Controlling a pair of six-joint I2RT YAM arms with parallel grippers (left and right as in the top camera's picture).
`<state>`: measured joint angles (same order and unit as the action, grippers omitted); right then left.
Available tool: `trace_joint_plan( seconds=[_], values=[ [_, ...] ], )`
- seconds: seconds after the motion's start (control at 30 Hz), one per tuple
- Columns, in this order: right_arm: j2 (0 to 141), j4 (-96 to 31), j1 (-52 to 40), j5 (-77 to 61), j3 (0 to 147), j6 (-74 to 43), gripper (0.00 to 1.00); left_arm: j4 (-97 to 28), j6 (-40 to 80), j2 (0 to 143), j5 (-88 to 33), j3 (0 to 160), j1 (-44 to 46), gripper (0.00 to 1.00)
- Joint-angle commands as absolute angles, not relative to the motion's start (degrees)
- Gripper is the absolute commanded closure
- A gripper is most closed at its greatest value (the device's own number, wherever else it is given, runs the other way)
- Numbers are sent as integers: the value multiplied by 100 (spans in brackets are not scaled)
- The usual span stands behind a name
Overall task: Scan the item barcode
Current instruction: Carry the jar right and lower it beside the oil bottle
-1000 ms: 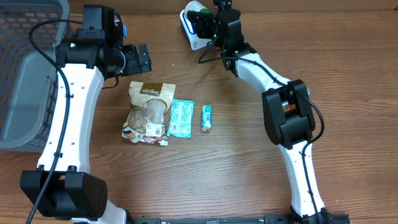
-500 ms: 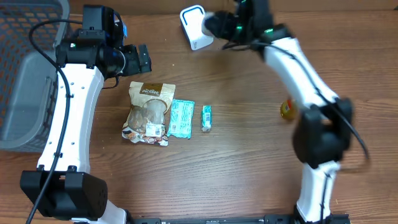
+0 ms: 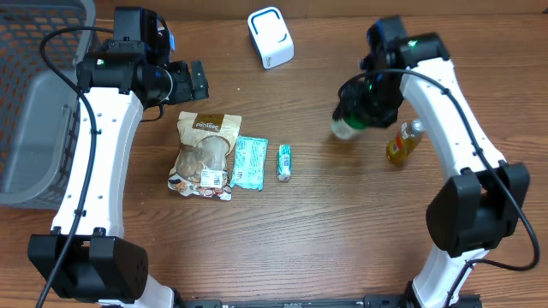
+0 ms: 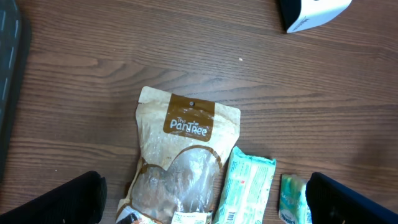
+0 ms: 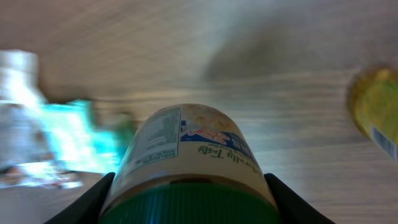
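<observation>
My right gripper point(image 3: 355, 115) is shut on a jar point(image 5: 186, 158) with a green lid and a white printed label, held above the table right of centre; the jar's end point(image 3: 344, 128) pokes out below the fingers. The white barcode scanner point(image 3: 271, 37) stands at the back centre, and its corner point(image 4: 311, 12) shows in the left wrist view. My left gripper point(image 3: 190, 81) is open and holds nothing, hovering just behind a brown snack bag point(image 4: 180, 162).
Beside the brown bag point(image 3: 205, 154) lie a teal packet point(image 3: 250, 162) and a small green packet point(image 3: 285, 162). A yellow bottle point(image 3: 402, 143) stands on the table just right of the held jar. A grey basket point(image 3: 34, 103) fills the left edge.
The right arm has swung from in front of the scanner to the right and toward the front, carrying the jar. The left arm has not moved.
</observation>
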<state>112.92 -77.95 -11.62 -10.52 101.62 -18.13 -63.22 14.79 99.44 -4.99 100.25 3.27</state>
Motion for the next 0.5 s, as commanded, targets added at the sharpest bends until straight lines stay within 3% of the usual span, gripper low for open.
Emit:
trace_joint_plan(
  seconds=[0.0, 0.3, 0.47],
  values=[
    [11312, -7544, -1192, -495, 9671, -1712, 75, -6320, 1413, 9955, -556, 10103, 307, 0],
    [11316, -6630, -1194, -303, 8626, -1769, 67, -6320, 1413, 9955, -556, 10103, 307, 0],
    [11316, -6215, -1205, -305, 8189, -1750, 55, -6320, 1413, 9955, -556, 10103, 307, 0]
  ],
)
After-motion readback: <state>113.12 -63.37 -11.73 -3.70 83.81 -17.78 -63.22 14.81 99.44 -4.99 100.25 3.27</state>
